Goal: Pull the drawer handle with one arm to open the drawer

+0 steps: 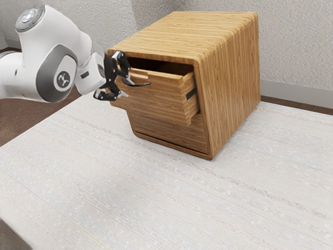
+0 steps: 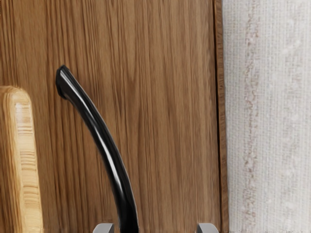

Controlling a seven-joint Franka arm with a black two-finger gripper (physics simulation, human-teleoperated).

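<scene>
Already partly out of its wooden cabinet (image 1: 229, 67), the drawer (image 1: 161, 101) faces the exterior view's left. Its black handle (image 2: 107, 145) runs level across the front and bows outward. The hand (image 1: 120, 80) straddles it, fingers spread above and below, unclamped. The pull likely runs back toward the arm, above the tabletop (image 1: 156, 198).

Arm (image 1: 49, 67): glossy white rounded shells, mid-grey bands at joints. Round grey cap (image 1: 29, 15) with silver disc on uppermost joint. Small round white emblem (image 1: 63, 78) on grey joint face. Gripper (image 1: 117, 77) black, with thin angular fingers (image 1: 106, 96) and pale grey pads (image 2: 103, 228) at tips.
</scene>
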